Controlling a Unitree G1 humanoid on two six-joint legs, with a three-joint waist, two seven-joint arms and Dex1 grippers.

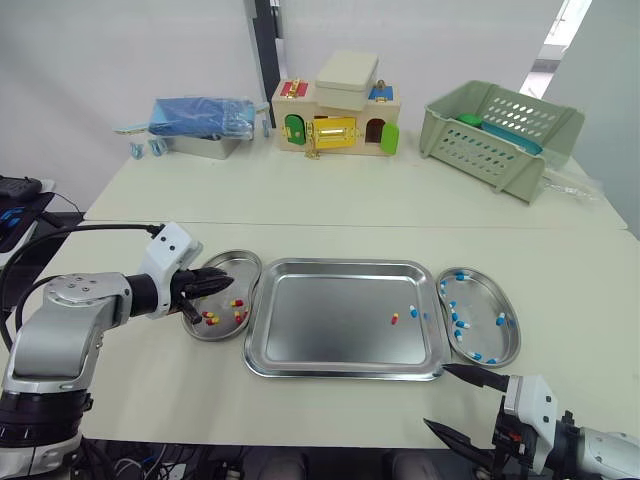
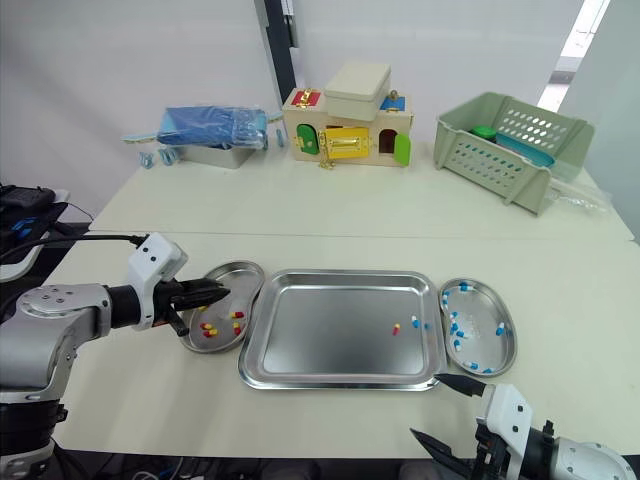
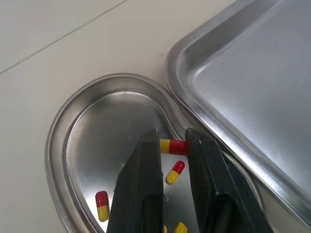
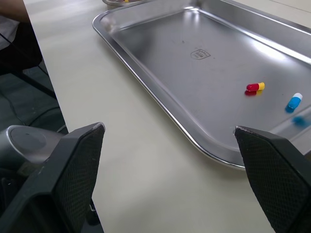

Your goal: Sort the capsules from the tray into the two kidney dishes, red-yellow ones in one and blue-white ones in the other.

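My left gripper [image 1: 222, 288] hovers over the left kidney dish [image 1: 238, 257], its fingers [image 3: 146, 174] a narrow gap apart. In that gap a red-yellow capsule [image 3: 173, 146] is held between the fingers, above several other red-yellow ones [image 1: 210, 319]. The steel tray [image 1: 345, 372] in the middle holds one red-yellow capsule [image 1: 395, 319] and one blue-white capsule [image 1: 412, 312] near its right side. The right kidney dish [image 1: 516, 345] holds several blue-white capsules [image 1: 460, 322]. My right gripper [image 1: 437, 396] stands wide open and empty at the table's front edge, just off the tray's near right corner.
On the far table stand a wooden toy house [image 1: 338, 118], a green plastic basket [image 1: 497, 135] at the right, and a blue bag on a metal tray [image 1: 203, 122] at the left. A seam [image 1: 400, 224] joins the two tables.
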